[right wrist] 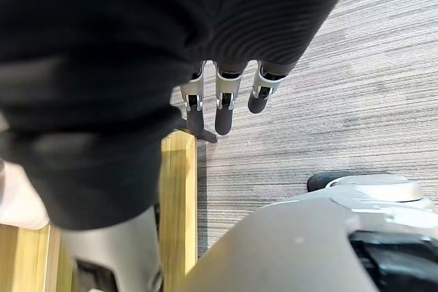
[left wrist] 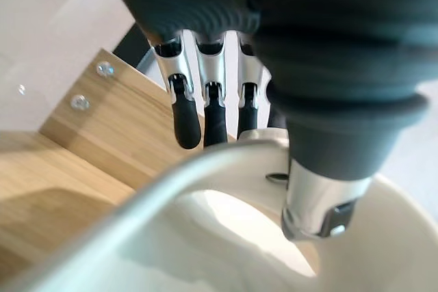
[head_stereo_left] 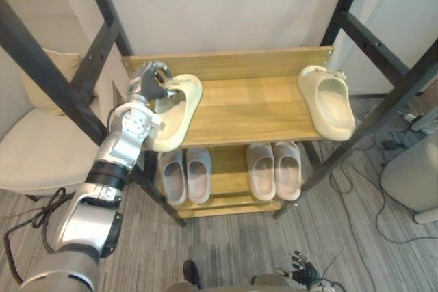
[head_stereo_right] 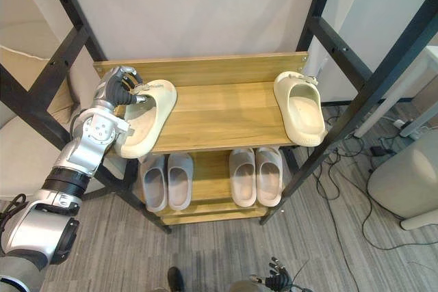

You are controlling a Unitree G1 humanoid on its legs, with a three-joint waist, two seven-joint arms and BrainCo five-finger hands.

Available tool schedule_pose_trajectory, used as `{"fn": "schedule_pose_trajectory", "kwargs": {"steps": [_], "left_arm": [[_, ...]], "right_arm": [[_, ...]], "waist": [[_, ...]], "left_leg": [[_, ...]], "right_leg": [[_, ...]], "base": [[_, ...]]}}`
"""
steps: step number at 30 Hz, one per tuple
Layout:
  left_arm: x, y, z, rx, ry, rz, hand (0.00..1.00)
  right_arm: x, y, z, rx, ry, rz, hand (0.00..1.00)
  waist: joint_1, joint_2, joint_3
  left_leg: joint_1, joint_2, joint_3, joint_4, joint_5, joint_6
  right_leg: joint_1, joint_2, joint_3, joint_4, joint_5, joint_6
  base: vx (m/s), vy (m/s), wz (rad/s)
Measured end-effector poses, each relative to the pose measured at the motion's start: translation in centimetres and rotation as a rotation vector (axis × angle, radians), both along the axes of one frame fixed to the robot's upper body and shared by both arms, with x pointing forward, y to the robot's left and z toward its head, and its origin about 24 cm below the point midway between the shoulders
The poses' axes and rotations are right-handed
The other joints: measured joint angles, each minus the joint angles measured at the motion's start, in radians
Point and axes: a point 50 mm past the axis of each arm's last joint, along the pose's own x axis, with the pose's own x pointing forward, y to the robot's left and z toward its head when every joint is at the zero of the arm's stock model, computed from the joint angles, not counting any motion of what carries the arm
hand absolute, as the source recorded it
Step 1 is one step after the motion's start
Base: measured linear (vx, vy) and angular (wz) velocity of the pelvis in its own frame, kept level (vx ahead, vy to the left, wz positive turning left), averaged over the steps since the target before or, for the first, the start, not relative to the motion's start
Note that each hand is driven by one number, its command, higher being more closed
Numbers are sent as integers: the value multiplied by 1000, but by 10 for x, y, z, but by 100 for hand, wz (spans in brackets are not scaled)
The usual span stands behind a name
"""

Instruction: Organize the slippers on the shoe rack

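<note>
The left cream slipper (head_stereo_left: pixel 183 120) is being held at the left end of the shoe rack's top shelf (head_stereo_left: pixel 253 111). Its sole is being supported by the boards, with the toe towards the back panel and the heel hanging slightly past the front edge. It is being gripped by the left hand (head_stereo_left: pixel 152 81). In the left wrist view the fingers (left wrist: pixel 186 124) are being curled over the outside of the strap, while the thumb (left wrist: pixel 321 203) is being pushed into the foot opening.

The other cream slipper (head_stereo_left: pixel 330 104) is being borne at the far right end of the same shelf, well apart from its mate, and is being angled slightly outward.

Below, a grey pair (head_stereo_left: pixel 186 174) and a paler pair (head_stereo_left: pixel 275 169) are being carried side by side on the lower shelf (head_stereo_left: pixel 229 203). That level is being judged as already in order.

The right hand (right wrist: pixel 222 100) is being hung low over the floor, fingers loose and holding nothing.

The task is being judged as partly done. What is being left, by the look of it, is for the two cream slippers to be brought together and squared up as a pair on the top shelf.
</note>
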Motion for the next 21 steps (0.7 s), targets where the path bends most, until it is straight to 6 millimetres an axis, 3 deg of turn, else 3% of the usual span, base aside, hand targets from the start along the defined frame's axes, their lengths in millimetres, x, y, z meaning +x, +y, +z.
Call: {"fn": "schedule_pose_trajectory", "kwargs": {"steps": [7,13,21], "left_arm": [[-3,-14,8,17,-43,-57,100],[-3,-30,5,-2,-36,-112,100],[-7,-76,5,-63,-49,-251,100]], "right_arm": [[3,1,1,2,-12,-2,0],[9,1,2,3,-26,4,0],[11,-3,4,0,-32,-7,0]], "waist": [[2,-4,1],[2,-4,1],[-8,16,13]], "left_leg": [[-11,-11,-13,6,4,4],[0,-5,-12,7,4,4],[-4,1,8,0,9,13]], "right_leg": [[1,-4,-6,3,10,15],[1,1,-5,22,21,4],[-34,1,32,53,22,3]], "base": [[52,-1,7],[7,0,-1],[-91,10,-11]]}}
